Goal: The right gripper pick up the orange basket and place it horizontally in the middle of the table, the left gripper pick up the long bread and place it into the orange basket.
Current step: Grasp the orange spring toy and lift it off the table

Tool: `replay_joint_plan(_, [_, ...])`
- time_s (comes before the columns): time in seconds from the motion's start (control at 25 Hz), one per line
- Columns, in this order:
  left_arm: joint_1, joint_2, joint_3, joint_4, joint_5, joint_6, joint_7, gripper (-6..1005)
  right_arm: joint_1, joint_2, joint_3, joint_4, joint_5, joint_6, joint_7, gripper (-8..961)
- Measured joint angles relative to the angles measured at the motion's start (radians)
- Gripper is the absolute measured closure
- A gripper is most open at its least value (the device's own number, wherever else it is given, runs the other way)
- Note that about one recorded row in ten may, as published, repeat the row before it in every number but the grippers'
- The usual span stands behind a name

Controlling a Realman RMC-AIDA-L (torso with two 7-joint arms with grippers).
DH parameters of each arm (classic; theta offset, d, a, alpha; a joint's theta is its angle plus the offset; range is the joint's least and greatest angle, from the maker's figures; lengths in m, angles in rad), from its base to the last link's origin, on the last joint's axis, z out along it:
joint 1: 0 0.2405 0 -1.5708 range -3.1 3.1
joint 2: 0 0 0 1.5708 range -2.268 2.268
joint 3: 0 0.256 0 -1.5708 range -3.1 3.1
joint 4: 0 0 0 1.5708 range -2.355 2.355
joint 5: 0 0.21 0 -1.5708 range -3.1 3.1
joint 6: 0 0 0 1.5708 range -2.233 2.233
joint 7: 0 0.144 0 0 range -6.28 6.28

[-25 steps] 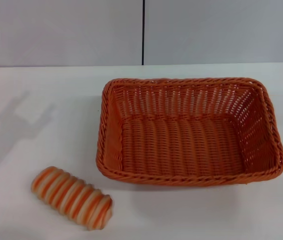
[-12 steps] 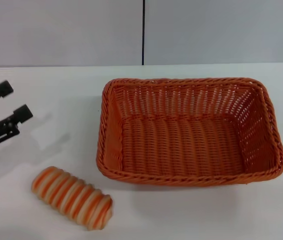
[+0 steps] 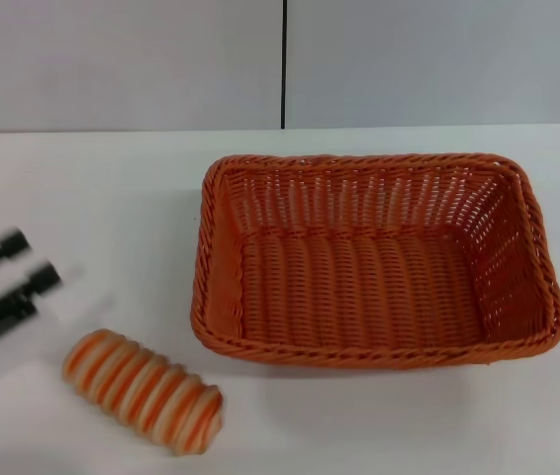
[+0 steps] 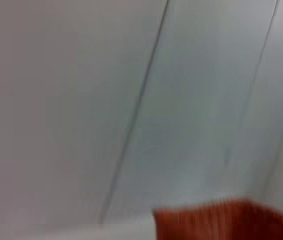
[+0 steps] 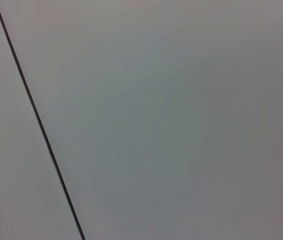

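The orange basket [image 3: 374, 259] lies lengthwise across the middle of the white table [image 3: 92, 188], upright and with nothing in it. The long bread [image 3: 142, 390], striped orange and cream, lies on the table in front of the basket's left corner. My left gripper [image 3: 20, 261] hovers at the left edge of the head view, open, its two black fingers pointing toward the basket, above and left of the bread. A strip of the orange basket [image 4: 229, 220] shows in the left wrist view. The right gripper is out of view.
A grey wall [image 3: 122, 59] with a dark vertical seam [image 3: 284, 61] stands behind the table. The right wrist view holds only grey wall and a seam [image 5: 36, 120].
My left gripper has come in from the left edge and dropped lower, nearer the bread. Basket and bread have not moved.
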Motion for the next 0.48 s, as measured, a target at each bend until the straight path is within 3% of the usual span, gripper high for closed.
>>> replay_joint_plan(0.12, [-0.029,-0.004,0.001,0.002,0.121,-0.040,-0.053,361,0.003,0.000,-0.002,0.000,0.000,-0.007,0.000,500])
replay_joint_plan(0.32, [-0.075,-0.020,0.000,0.010,0.269,-0.149,-0.162,354,0.006,0.004,-0.006,0.001,-0.002,-0.025,-0.001,500])
replay_joint_plan(0.48, [-0.085,-0.024,-0.004,0.013,0.310,-0.153,-0.166,219,0.005,0.006,-0.006,0.001,-0.004,-0.029,-0.001,500])
